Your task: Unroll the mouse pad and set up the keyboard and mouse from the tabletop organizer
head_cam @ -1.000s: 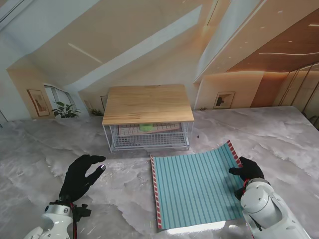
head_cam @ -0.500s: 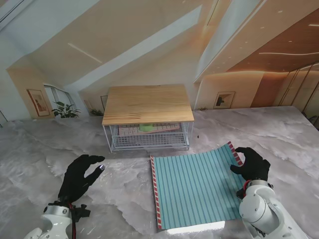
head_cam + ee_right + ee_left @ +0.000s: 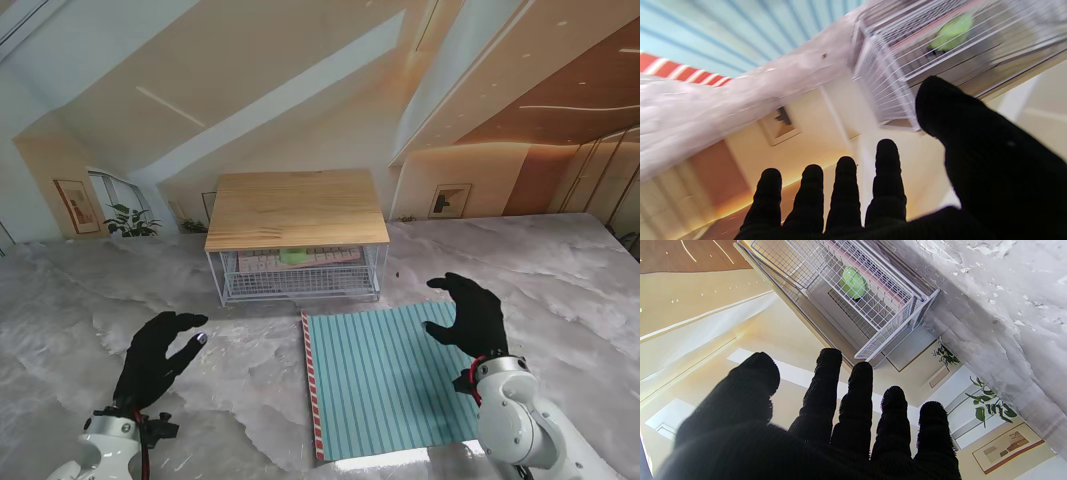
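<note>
mouse pad (image 3: 385,375) lay flat, nearer me than organizer (image 3: 297,240) | keyboard (image 3: 300,258) + green mouse (image 3: 293,255) in wire basket, long axis L-R | right hand (image 3: 468,315) nearer, fingers spread, empty | left hand (image 3: 158,357) spread, empty

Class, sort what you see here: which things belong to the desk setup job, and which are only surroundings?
Job:
mouse pad, unrolled flat
organizer
keyboard in its wire basket
green mouse on the keyboard
left hand and right hand, both open

Surroundings:
potted plant
framed pictures
</note>
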{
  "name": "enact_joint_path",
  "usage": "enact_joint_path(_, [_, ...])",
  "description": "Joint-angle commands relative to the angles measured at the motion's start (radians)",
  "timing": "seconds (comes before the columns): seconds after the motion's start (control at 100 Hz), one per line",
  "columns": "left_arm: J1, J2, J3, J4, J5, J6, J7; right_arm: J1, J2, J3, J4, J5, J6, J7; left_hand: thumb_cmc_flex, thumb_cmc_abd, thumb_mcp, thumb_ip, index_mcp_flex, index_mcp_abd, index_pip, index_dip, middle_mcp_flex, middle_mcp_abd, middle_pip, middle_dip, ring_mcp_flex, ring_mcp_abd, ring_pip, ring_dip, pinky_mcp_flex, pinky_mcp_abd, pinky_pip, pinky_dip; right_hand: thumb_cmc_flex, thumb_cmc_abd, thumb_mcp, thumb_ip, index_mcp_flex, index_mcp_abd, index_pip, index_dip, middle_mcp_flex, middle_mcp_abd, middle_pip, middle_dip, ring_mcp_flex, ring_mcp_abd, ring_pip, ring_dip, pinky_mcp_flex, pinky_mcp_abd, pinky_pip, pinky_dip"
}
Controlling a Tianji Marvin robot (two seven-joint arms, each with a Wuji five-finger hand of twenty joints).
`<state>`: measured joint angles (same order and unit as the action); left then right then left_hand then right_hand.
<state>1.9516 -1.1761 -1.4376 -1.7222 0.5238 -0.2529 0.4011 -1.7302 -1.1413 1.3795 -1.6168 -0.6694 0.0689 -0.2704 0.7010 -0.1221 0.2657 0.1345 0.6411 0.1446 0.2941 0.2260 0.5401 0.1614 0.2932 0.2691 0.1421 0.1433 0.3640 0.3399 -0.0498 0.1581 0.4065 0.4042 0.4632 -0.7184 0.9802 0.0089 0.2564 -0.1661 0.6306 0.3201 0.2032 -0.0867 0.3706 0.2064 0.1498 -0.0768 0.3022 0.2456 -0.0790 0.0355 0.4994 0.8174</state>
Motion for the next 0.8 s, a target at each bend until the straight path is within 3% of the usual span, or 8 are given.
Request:
enact_joint_path(0.0, [0.009, -0.006, 0.002, -0.001, -0.004, -0.006, -0.012, 0.009, 0.001, -0.033, -0.019, -0.019, -0.02, 0.024, 0.004, 0.005, -0.019, 0.02, -0.002, -0.003, -0.019, -0.008, -0.014, -0.008, -0.009, -0.011, -0.033, -0.025, -0.012, 0.003, -0.007, -0.021, -0.02, 0.004, -0.028, -0.026, -0.007, -0.021, -0.055, -0.004, -0.001, -0.023, -0.008, -0.028, 0.016, 0.016, -0.001, -0.046, 0.025, -0.002, -0.005, -0.048, 0.082, -0.083])
enact_joint_path(0.17, [0.014, -0.007, 0.001, -0.002, -0.006, -0.007, -0.009, 0.052, 0.009, -0.114, -0.015, -0.039, -0.085, 0.037, 0.004, 0.005, -0.02, 0.02, -0.002, -0.004, -0.02, -0.008, -0.014, -0.009, -0.009, -0.011, -0.032, -0.026, -0.012, 0.003, -0.007, -0.022, -0.021, 0.005, -0.018, -0.031, -0.002, -0.027, -0.067, 0.038, 0.003, -0.039, -0.006, -0.028, 0.045, 0.029, 0.003, -0.051, 0.068, 0.02, 0.013, -0.071, 0.145, -0.168])
enact_joint_path(0.19, [0.015, -0.007, 0.001, -0.002, -0.005, -0.008, -0.01, 0.059, 0.009, -0.125, -0.012, -0.04, -0.093, 0.036, 0.004, 0.005, -0.02, 0.02, -0.003, -0.004, -0.02, -0.008, -0.015, -0.01, -0.009, -0.011, -0.032, -0.026, -0.012, 0.003, -0.007, -0.022, -0.021, 0.005, -0.018, -0.032, 0.0, -0.03, -0.068, 0.043, 0.01, -0.051, -0.007, -0.028, 0.052, 0.03, 0.002, -0.051, 0.077, 0.024, 0.009, -0.072, 0.179, -0.222])
enact_joint_path(0.22, [0.016, -0.007, 0.0, -0.002, -0.004, -0.008, -0.01, 0.068, 0.009, -0.14, -0.008, -0.043, -0.103, 0.033, 0.004, 0.005, -0.02, 0.02, -0.003, -0.003, -0.02, -0.008, -0.015, -0.009, -0.009, -0.011, -0.032, -0.025, -0.012, 0.003, -0.007, -0.022, -0.022, 0.005, -0.017, -0.035, 0.003, -0.031, -0.066, 0.054, 0.016, -0.056, -0.008, -0.026, 0.081, 0.044, 0.0, -0.052, 0.096, 0.035, 0.01, -0.075, 0.197, -0.25])
enact_joint_path(0.41, [0.02, -0.006, -0.009, -0.007, 0.004, -0.013, -0.01, 0.148, 0.008, -0.249, 0.036, -0.063, -0.141, 0.013, 0.005, 0.005, -0.02, 0.02, -0.006, -0.003, -0.022, -0.009, -0.02, -0.005, -0.01, -0.012, -0.033, -0.026, -0.012, 0.003, -0.007, -0.023, -0.023, 0.005, -0.008, -0.034, 0.018, -0.034, -0.081, 0.102, 0.026, -0.069, -0.01, -0.018, 0.107, 0.051, -0.004, -0.052, 0.135, 0.055, 0.013, -0.087, 0.186, -0.333])
enact_joint_path(0.79, [0.018, -0.002, -0.005, -0.011, -0.002, -0.01, -0.032, 0.371, -0.013, -0.488, 0.195, -0.06, -0.11, -0.007, 0.006, 0.004, -0.021, 0.022, -0.014, -0.005, -0.024, -0.01, -0.034, -0.001, -0.011, -0.013, -0.035, -0.031, -0.018, 0.001, -0.008, -0.025, -0.029, 0.004, -0.003, -0.045, 0.043, -0.039, -0.059, 0.147, 0.034, -0.121, -0.009, -0.013, 0.105, 0.051, 0.0, -0.056, 0.093, 0.033, 0.016, -0.1, 0.095, -0.502])
